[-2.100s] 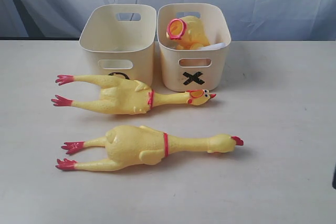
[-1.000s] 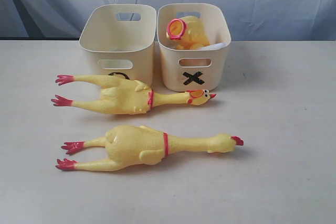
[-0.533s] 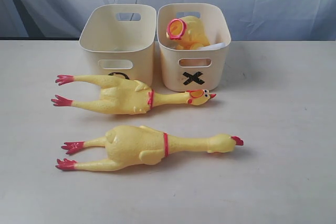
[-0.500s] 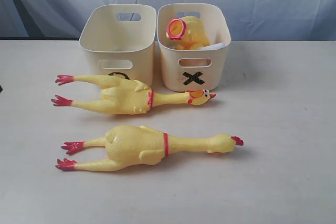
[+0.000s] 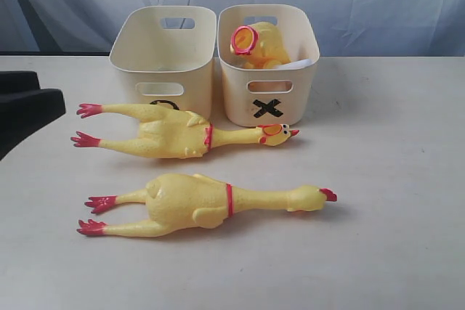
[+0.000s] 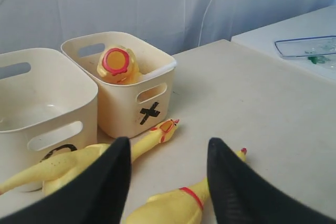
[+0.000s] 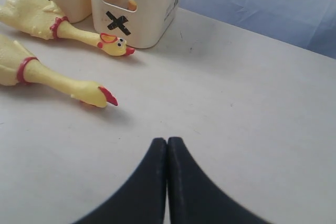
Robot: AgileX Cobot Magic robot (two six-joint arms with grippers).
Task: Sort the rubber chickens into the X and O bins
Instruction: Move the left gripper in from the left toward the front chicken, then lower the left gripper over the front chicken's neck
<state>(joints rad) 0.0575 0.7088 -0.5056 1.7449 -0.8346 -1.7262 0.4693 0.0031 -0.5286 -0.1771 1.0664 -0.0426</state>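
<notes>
Two yellow rubber chickens lie side by side on the table with their heads to the right: the far chicken [image 5: 171, 134] [image 6: 152, 137] [image 7: 79, 34] just before the bins, the near chicken [image 5: 196, 201] [image 6: 168, 208] [image 7: 52, 80] in front of it. A third chicken [image 5: 258, 43] [image 6: 118, 64] sits in the X bin [image 5: 269, 99] [image 6: 131, 98] [image 7: 142, 17]. No chicken shows in the O bin [image 5: 163, 70] [image 6: 52, 103], left of it. My left gripper [image 5: 47, 91] [image 6: 168, 142] is open at the left edge, above the chickens' feet end, holding nothing. My right gripper [image 7: 167, 141] is shut and empty over bare table.
A pale blue curtain hangs behind the bins. In the left wrist view a clear tray [image 6: 307, 45] lies on a second white surface beyond the table's far right edge. Bare tabletop [image 5: 392, 179] stretches right of the chickens.
My left gripper has come into the exterior view from the left edge. The chickens and bins have not moved.
</notes>
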